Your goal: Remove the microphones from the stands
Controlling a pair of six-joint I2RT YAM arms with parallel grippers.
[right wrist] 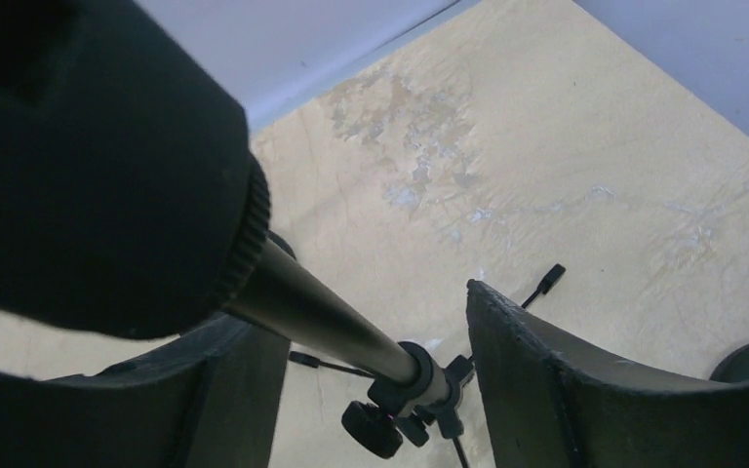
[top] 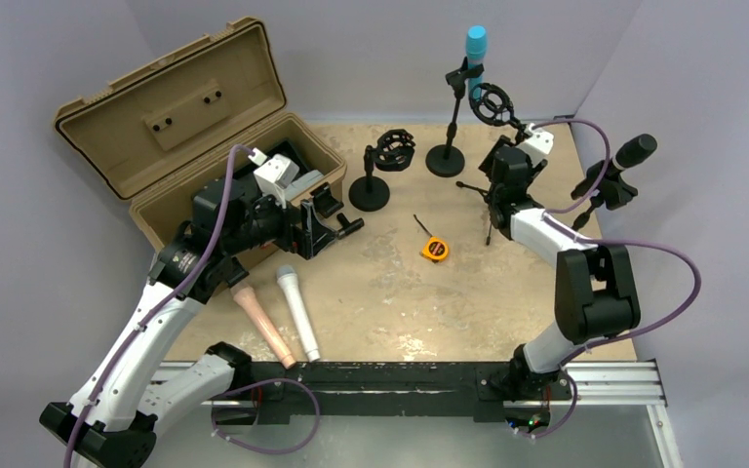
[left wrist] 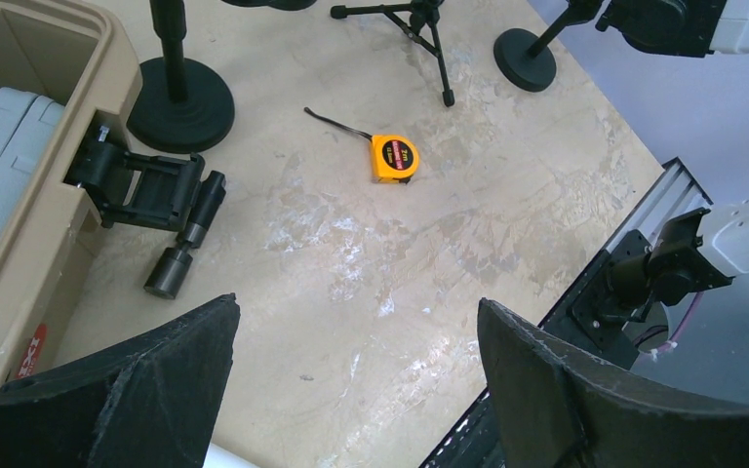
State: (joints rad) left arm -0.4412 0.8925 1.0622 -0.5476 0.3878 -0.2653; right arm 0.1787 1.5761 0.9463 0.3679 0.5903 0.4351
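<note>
from above, the right gripper [top: 502, 183] is seen poised over a small black tripod stand [top: 488, 222] right of centre toward the back of the table [top: 400, 292], and its jaws cannot be judged from here. the left gripper [top: 318, 222] is held just beside the open tan case [top: 171, 117]. a pink microphone [top: 263, 327] and a white microphone [top: 297, 314] are laid side by side on the mottled beige top near the left arm, and a yellow tape measure [top: 434, 249] lies at mid-table. a blue microphone [top: 475, 44] is carried upright on a round-based stand at the back. in the left wrist view, the two matte black left fingers [left wrist: 137, 390] are spread wide apart over the tabletop, with nothing held or touched. a black bracket [left wrist: 151, 200] is seen lying against the case wall. in the right wrist view, the tripod stand [right wrist: 98, 166] is shown close up: a broad, dull black upper part, then a slim, smooth metallic shaft that runs down to the hub [right wrist: 410, 390] of its legs. the right fingers [right wrist: 595, 390] are set apart on either side of the shaft and are not closed on it. one finger is just beside it, while a clear gap is left at the other.
</note>
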